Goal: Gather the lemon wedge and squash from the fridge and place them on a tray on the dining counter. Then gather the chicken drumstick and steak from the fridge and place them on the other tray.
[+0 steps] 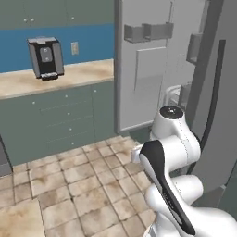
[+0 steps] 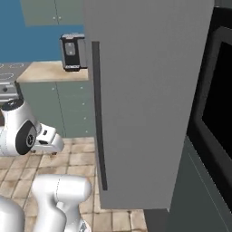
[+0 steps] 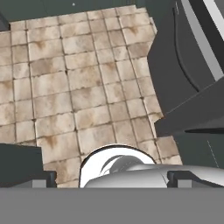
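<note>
Jaws spread wide and empty, pointing down at the tiled floor (image 3: 70, 87); fridge door (image 1: 148, 65) stands open for retrieval.

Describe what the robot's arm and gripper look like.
The arm is glossy white with rounded, bulbous links, a black band along one segment and a dark circular cap on a joint. No loose cables or lettering visible. The gripper shows two small dark, blocky finger tips.

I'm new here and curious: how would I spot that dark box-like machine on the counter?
Find the blue wall above the beige countertop. The coffee machine stands on that countertop against the wall, left of the fridge; it alone there is a black upright box.
</note>
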Tool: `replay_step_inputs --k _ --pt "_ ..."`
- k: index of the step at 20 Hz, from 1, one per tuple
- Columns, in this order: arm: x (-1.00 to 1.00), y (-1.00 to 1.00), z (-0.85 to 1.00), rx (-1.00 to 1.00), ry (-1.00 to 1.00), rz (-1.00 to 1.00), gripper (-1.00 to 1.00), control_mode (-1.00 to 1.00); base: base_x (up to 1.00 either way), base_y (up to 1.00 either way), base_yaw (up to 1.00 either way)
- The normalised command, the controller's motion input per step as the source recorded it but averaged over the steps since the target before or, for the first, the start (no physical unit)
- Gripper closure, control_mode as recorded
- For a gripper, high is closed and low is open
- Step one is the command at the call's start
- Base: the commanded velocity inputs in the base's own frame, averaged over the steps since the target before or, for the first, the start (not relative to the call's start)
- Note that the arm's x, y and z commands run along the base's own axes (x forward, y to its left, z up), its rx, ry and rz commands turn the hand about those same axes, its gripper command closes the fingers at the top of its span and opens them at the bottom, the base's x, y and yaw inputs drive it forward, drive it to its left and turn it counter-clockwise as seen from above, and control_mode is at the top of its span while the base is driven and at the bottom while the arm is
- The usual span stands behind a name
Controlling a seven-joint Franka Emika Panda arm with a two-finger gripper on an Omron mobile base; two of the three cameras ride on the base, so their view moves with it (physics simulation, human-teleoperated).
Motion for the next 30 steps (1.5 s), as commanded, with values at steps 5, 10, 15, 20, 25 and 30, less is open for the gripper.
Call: replay_step_inputs --k 5,10,15,20,25,30 --pt "0.0 0.0 0.0 0.0 0.0 0.0 -1.0 1.0 0.7 0.35 -0.18" --pt "0.0 0.0 0.0 0.0 0.0 0.0 -1.0 1.0 0.53 0.27 -0.24" --pt "0.0 0.0 0.0 0.0 0.0 0.0 -1.0 1.0 0.44 0.28 -0.29" --pt "0.0 0.0 0.0 0.0 0.0 0.0 -1.0 1.0 0.4 0.28 -0.32" --pt "0.0 0.0 0.0 0.0 0.0 0.0 -1.0 1.0 0.19 0.21 -0.37" --pt "0.0 0.0 0.0 0.0 0.0 0.0 -1.0 1.0 0.12 0.18 -0.4"
